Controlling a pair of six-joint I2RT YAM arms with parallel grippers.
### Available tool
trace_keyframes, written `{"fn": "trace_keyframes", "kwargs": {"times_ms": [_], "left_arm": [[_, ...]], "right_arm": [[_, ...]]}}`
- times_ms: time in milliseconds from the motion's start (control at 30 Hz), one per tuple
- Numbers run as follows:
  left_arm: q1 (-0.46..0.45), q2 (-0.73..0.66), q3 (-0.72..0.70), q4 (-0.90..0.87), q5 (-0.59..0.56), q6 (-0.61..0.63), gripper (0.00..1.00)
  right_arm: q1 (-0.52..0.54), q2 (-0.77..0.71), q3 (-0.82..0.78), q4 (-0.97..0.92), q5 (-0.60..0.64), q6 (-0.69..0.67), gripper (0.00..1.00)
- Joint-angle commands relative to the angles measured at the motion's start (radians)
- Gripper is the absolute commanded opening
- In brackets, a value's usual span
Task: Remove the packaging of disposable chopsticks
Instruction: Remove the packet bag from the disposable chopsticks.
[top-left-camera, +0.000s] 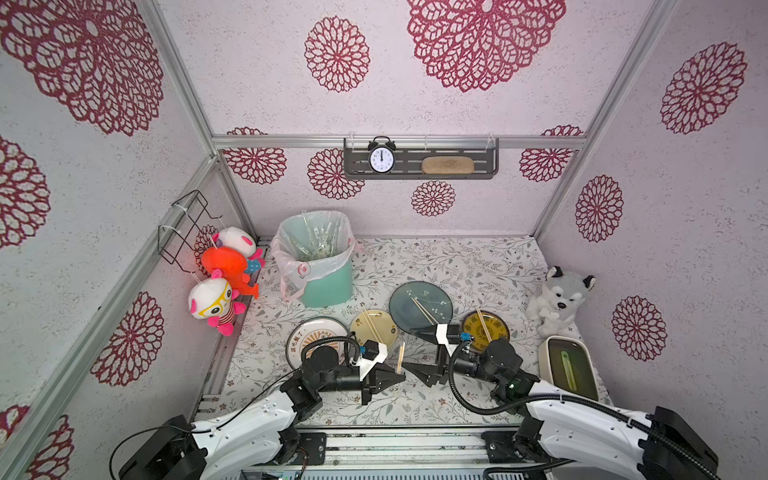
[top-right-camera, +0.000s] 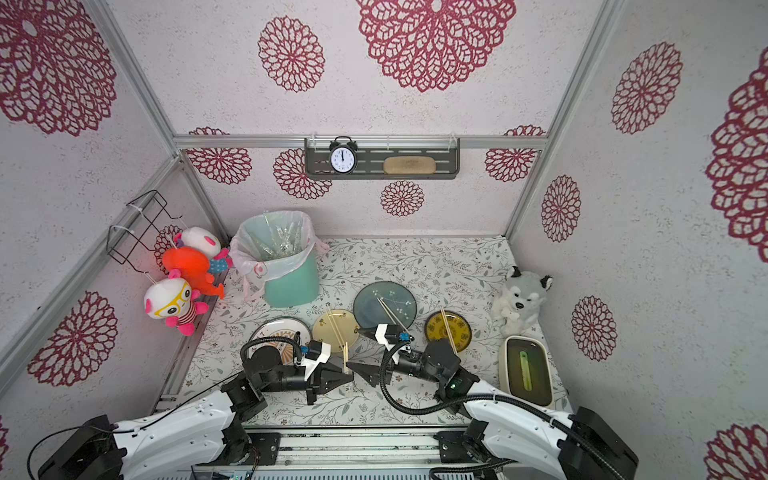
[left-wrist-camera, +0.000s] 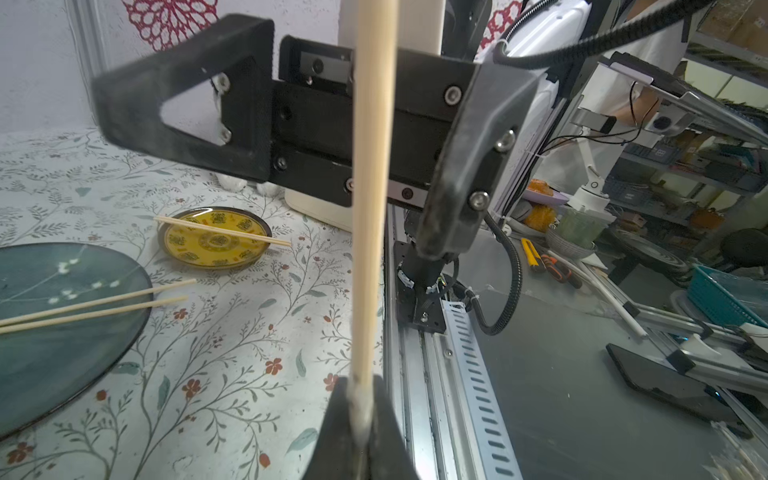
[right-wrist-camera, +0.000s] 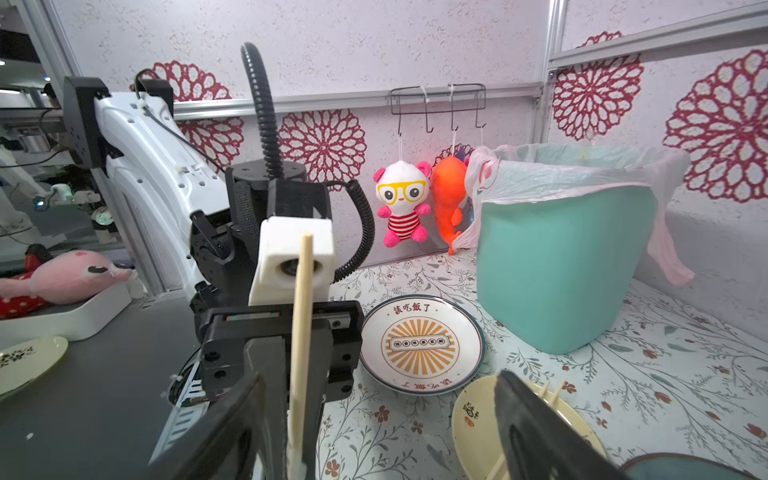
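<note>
My left gripper (top-left-camera: 401, 376) (left-wrist-camera: 360, 419) is shut on the lower end of a pair of disposable chopsticks (top-left-camera: 400, 356) (left-wrist-camera: 372, 187), which stands upright. My right gripper (top-left-camera: 415, 351) (right-wrist-camera: 374, 436) is open and faces the left one. The held pair (right-wrist-camera: 301, 332) stands between its spread fingers, touching neither. Other bare pairs lie on the pale yellow plate (top-left-camera: 380, 322), the dark blue-green plate (top-left-camera: 432, 299) and the yellow patterned plate (top-left-camera: 496, 332). The white sunburst plate (top-left-camera: 303, 332) (right-wrist-camera: 469, 332) is bare. Clear packaging sleeves (top-left-camera: 318, 241) lie in the lined bin.
The mint bin (top-left-camera: 328, 286) with its pinkish liner stands at the back left. A husky plush (top-left-camera: 559, 299) and a white tub (top-left-camera: 548, 357) are at the right. Plush toys (top-left-camera: 220, 286) hang on the left wall. A shelf with a clock (top-left-camera: 381, 158) is on the back wall.
</note>
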Motion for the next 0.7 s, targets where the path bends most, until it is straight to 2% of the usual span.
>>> {"fn": "trace_keyframes", "kwargs": {"times_ms": [0, 33, 167, 233, 400, 500, 633, 667], "left_arm": [[0.011, 0.0, 0.013, -0.014, 0.025, 0.025, 0.0], [0.011, -0.002, 0.011, -0.015, 0.016, 0.027, 0.0], [0.008, -0.004, 0.014, -0.015, 0.024, 0.024, 0.0], [0.008, 0.001, 0.016, -0.015, 0.026, 0.024, 0.0], [0.008, 0.025, 0.017, -0.02, 0.02, 0.024, 0.0], [0.008, 0.038, 0.02, -0.024, 0.019, 0.027, 0.0], [0.008, 0.04, 0.019, -0.015, 0.005, 0.021, 0.0], [0.008, 0.041, 0.019, -0.014, 0.009, 0.02, 0.0]], "right_arm": [[-0.004, 0.023, 0.026, 0.047, -0.097, 0.037, 0.74], [-0.003, 0.03, 0.031, 0.046, -0.115, 0.043, 0.66], [-0.003, 0.085, 0.045, 0.081, -0.18, 0.079, 0.47], [-0.003, 0.103, 0.046, 0.113, -0.197, 0.092, 0.41], [-0.002, 0.104, 0.048, 0.138, -0.2, 0.097, 0.35], [-0.002, 0.113, 0.051, 0.137, -0.213, 0.099, 0.24], [-0.002, 0.121, 0.049, 0.124, -0.219, 0.099, 0.0], [-0.001, 0.119, 0.045, 0.121, -0.213, 0.099, 0.0]]}}
